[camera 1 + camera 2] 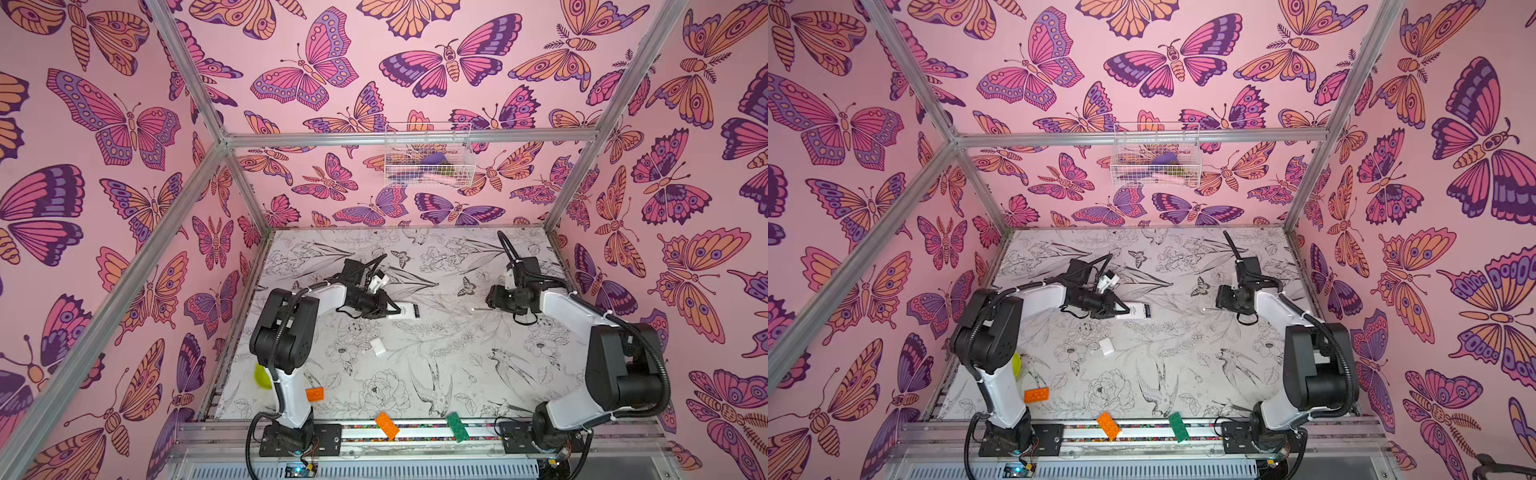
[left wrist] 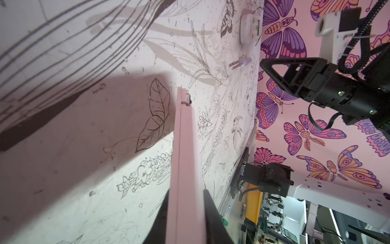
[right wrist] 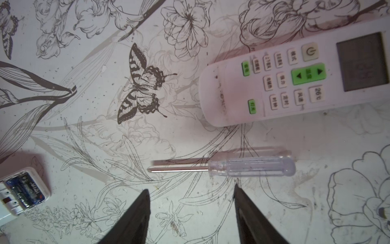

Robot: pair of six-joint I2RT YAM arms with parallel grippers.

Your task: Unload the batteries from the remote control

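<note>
The left gripper is shut tight on the long white plastic remote, mid-frame in both top views. Its dark slim batteries show in the open slot. The right gripper hangs open and empty over the clear-handled metal screwdriver. I think grabbing that tool comes next.
</note>
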